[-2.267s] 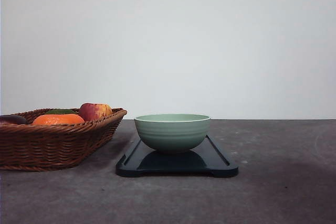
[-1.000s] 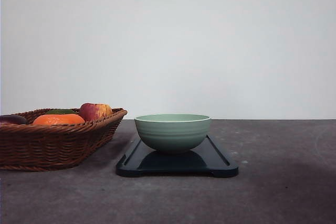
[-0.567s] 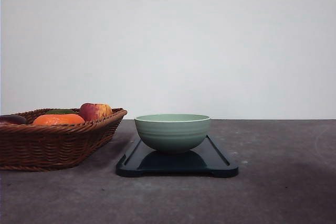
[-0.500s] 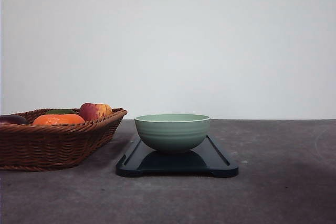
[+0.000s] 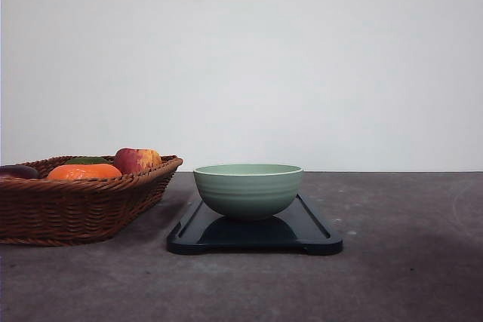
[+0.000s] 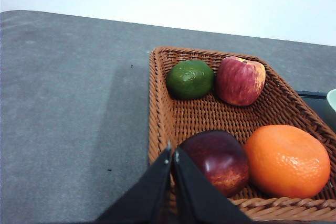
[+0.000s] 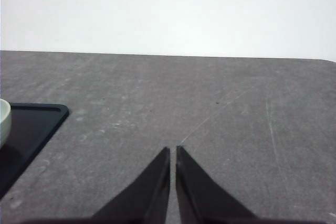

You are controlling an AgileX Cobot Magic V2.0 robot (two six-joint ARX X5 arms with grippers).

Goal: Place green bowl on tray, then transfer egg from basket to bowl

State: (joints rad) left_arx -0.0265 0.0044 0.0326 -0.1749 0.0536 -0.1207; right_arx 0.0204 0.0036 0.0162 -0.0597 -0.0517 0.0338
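Green bowl: we are seeing the green bowl (image 5: 248, 190) sitting upright on the tray (image 5: 317, 237), roughly centred, apart from the basket.
Tray: it is lying flat on the grey bench (image 5: 407, 277), just beside the wicker basket (image 5: 75, 205); a corner is also showing in the right wrist view (image 7: 31, 129).
Basket contents: in the left wrist view the basket (image 6: 210, 119) is holding a green lime-like fruit (image 6: 190, 79), a red-yellow apple (image 6: 240, 81), a large orange fruit (image 6: 287, 160) and a dark reddish-brown oval item (image 6: 220, 161).
Egg: we are taking that dark oval item for the egg, though it is looking nearly as large as the apple, so we cannot confirm this; it is lying in the basket's near corner, touching the orange fruit.
Left gripper: the left gripper (image 6: 172, 153) is hovering over the basket's rim beside the dark item, its jaws pressed together and pinching nothing.
Right gripper: the right gripper (image 7: 172, 150) is hanging over bare bench, well apart from the tray, jaws pressed together and empty.
Progress: we are judging the first step done, since the bowl is resting on the tray.
Remaining: the egg transfer is not yet done; the bowl's inside is hidden from view, but nothing is being carried.
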